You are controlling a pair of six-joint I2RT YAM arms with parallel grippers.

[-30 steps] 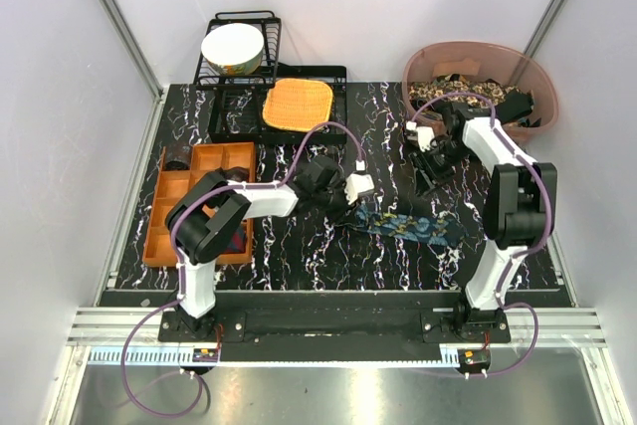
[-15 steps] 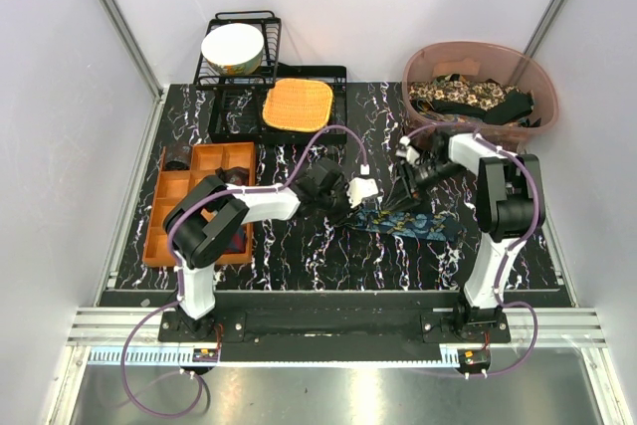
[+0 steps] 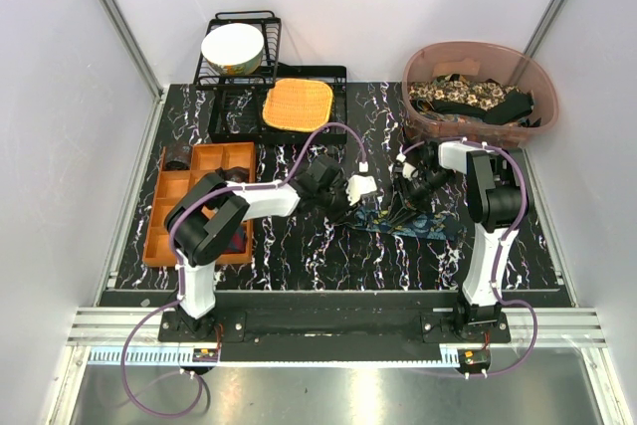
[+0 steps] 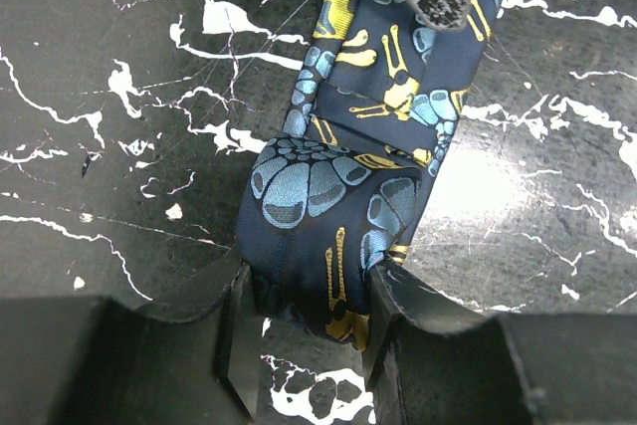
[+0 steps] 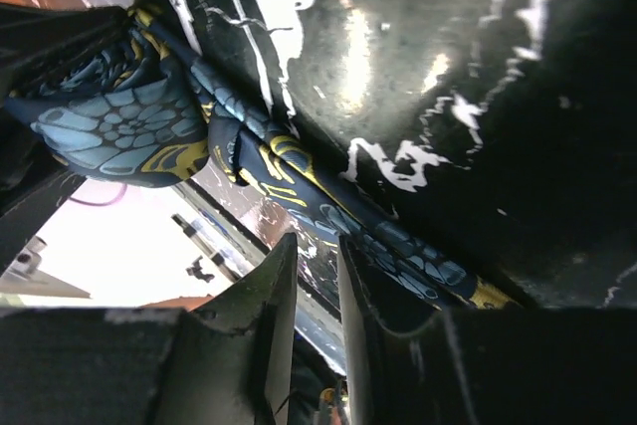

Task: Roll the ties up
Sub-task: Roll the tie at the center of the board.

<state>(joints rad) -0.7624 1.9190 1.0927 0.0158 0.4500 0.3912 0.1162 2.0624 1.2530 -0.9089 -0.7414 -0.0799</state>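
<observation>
A dark blue tie [image 3: 403,223] with a teal and yellow print is shown lying flat on a black, white-veined table [image 3: 299,246], near its middle. From above, its long axis is seen to run left to right, with the right end slanted slightly toward the near edge.

The left end of the tie is clamped in the left jaws, reached in by the left arm [image 3: 249,201]. In the left wrist view the cloth [image 4: 338,176] is bunched or folded at that end and squeezed between the two fingers. The rest of the strip runs straight away from them.

The right jaws, carried by the right arm [image 3: 493,196], are set low over the tie further right, roughly mid-length. In the right wrist view they are narrowed to a slit. The tie [image 5: 299,181] crosses diagonally just past the fingertips, and it cannot be told whether any cloth is pinched.

The coming move is judged to turn on this: the free length lies to the right of the held end, so rolling would proceed rightward along the strip. The left jaws are already at the starting end.

Other ties [image 3: 468,95] are heaped in a pinkish tub [image 3: 480,46] at the far right corner, well apart.

No brand, label or writing can be read anywhere.
</observation>
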